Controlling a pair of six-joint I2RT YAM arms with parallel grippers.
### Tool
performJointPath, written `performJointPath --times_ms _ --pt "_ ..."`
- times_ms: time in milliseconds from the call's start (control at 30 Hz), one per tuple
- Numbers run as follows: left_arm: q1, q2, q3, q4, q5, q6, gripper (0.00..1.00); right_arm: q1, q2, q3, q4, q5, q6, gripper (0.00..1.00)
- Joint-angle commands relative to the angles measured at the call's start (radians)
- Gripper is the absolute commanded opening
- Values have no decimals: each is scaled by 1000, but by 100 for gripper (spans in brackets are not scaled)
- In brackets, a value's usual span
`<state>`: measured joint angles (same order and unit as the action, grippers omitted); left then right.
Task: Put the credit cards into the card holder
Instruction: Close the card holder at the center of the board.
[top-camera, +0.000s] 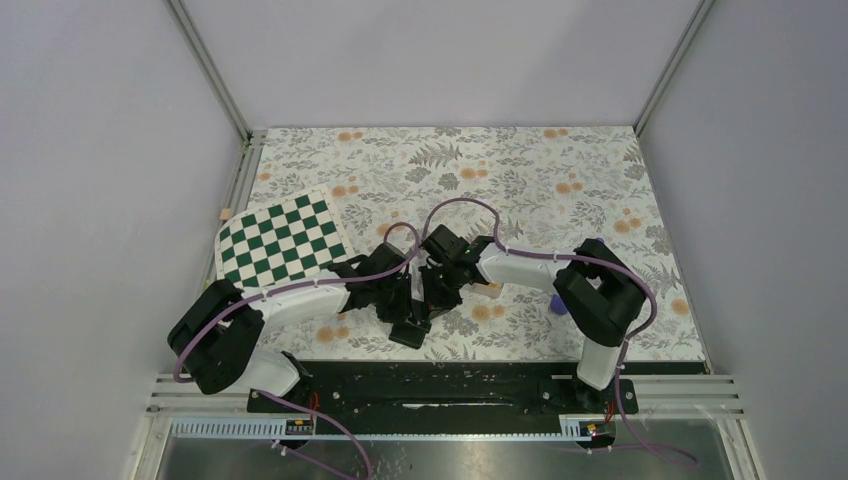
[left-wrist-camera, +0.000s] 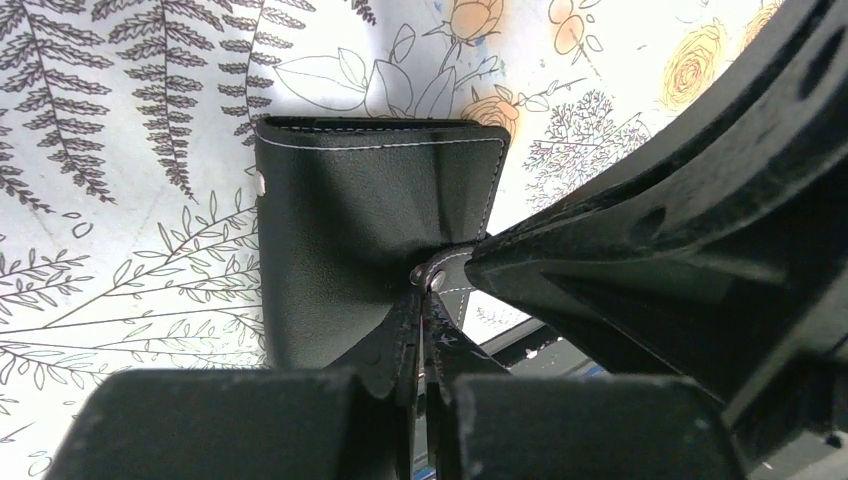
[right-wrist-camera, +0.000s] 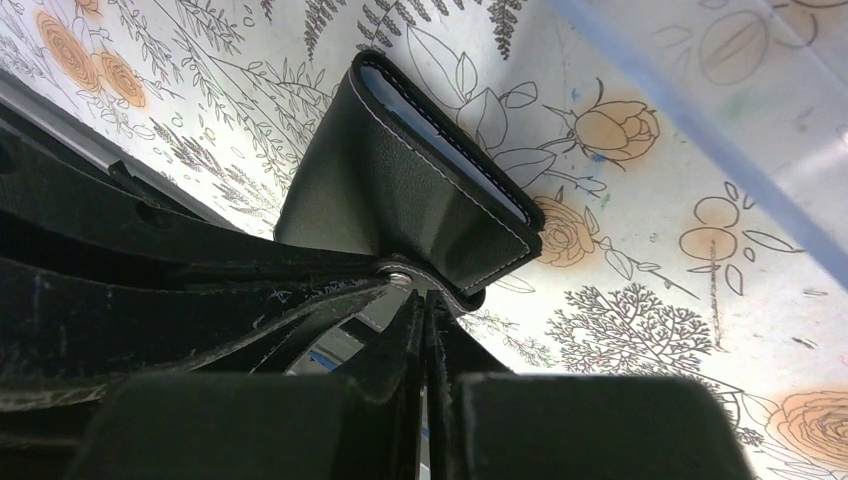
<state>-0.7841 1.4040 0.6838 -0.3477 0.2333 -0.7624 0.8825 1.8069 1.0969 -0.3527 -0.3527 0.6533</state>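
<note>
black leather fills both wrist views, and my worry is how little of it i hold. the left gripper (left-wrist-camera: 425, 385) and the right gripper (right-wrist-camera: 425, 340) are both pinched closed on the card holder (left-wrist-camera: 360, 220) at or right beside its snap tab (right-wrist-camera: 400, 272), fingers nearly touching. if the arms pull apart unevenly, i judge the tab could slip free or strain at its stitching, and the holder would drop folded. the fingers could also knock each other. the holder's body hangs just beyond both sets of jaws, fold outward, close to the near edge of the tabletop (top-camera: 560, 170), about midway along it. i cannot pick out the credit cards, and neither gripper holds one.
</note>
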Motion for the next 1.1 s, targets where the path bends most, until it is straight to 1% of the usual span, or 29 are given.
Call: performJointPath --times_ms 0,100,133,267,333,567,700,1067 --pt "12 16 25 4 -22 -10 0 -2 19 35 22 -38 12 3" --pt "14 19 25 -6 -23 -15 0 -2 24 36 29 -47 17 4" --pt "14 23 24 -10 -26 -18 0 -2 26 37 31 -50 18 5" --pt "17 29 13 -18 -31 -38 0 -2 29 42 35 -50 25 14" --pt "18 29 7 -16 -32 -45 0 -3 32 48 35 -49 26 21" --pt "22 30 -2 -22 -33 -60 0 0 31 62 19 -21 6 32" --pt "27 31 -11 -24 -29 -70 0 2 38 77 -2 -5 -15 35" --pt "51 43 -39 -17 -16 -93 0 7 92 101 -26 -7 -50 37"
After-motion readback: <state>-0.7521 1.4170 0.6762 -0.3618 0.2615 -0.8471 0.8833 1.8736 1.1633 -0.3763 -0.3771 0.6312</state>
